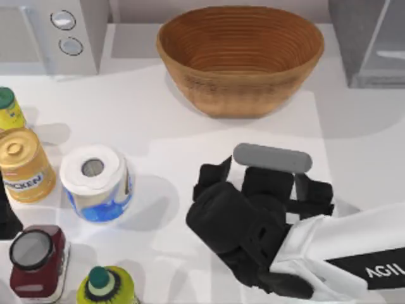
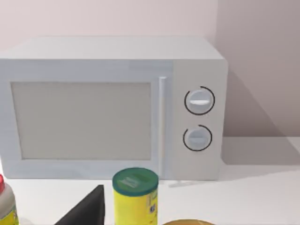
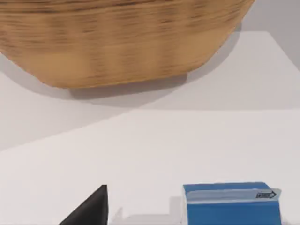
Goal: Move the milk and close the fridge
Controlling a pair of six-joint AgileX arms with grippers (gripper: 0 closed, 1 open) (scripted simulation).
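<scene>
While my right arm reaches in from the near right and hangs over the middle of the bench, I count one milk. The small blue carton stands on the white surface close under my right wrist, on the near side of the wicker basket. A broad stretch of bare bench lies between them.

I count one fridge too, a grey cabinet in the far right corner, well apart from the milk and just right of the basket. Whether its door is shut I cannot make out from above.

Of the rest, there is one basket, at the far middle, and one microwave with two round knobs in the far left corner. One toilet roll stands on end at the left. Beside the roll is one yellow can, and farther back one yellow bottle with a green cap. At the near left are one dark red jar with a grey lid and one yellow-green bottle with a teal cap.

My right jaws point down beside the milk, but I cannot tell whether they are apart or together, nor whether they touch the carton.

My left arm sits parked at the left edge, facing the microwave and the green-capped bottle. I cannot tell the state of my left jaws either.
</scene>
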